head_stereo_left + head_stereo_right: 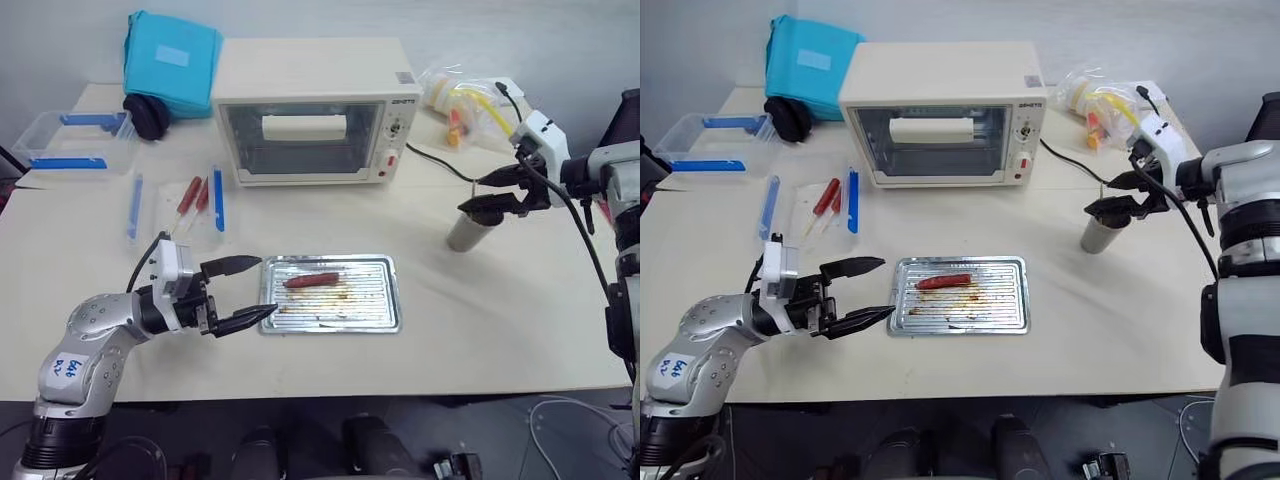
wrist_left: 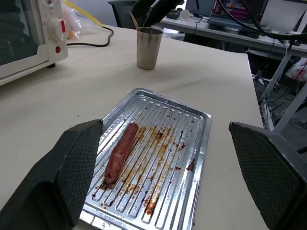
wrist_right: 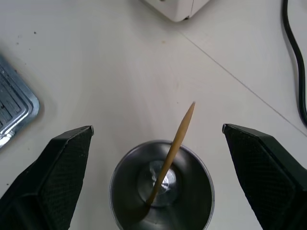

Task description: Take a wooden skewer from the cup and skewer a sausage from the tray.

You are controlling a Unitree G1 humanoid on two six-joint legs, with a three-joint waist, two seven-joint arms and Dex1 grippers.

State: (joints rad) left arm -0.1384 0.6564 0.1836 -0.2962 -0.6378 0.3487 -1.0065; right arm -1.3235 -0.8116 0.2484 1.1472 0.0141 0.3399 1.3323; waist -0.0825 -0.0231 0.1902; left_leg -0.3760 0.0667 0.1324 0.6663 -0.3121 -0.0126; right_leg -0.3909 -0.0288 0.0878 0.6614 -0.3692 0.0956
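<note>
The right end effector (image 3: pixel 156 139) is hovering directly above the cup (image 3: pixel 161 189), its two black fingers standing wide apart on either side of the rim and touching nothing. The wooden skewer (image 3: pixel 173 149) is leaning inside the cup, its pointed tip rising past the rim into the gap between the fingers. The cup is standing near the right edge of the tabletop (image 1: pixel 440 340), with bare surface all around it.

The left end effector (image 1: pixel 252 290) is waiting just beside the left edge of the tray (image 1: pixel 390 300), fingers spread apart and empty. The tray is sitting near the front edge of the tabletop, and the sausage (image 1: pixel 311 280) is lying in its far half. The toaster oven (image 1: pixel 310 110) is occupying the middle of the rear edge, leaving open tabletop between tray and cup.
</note>
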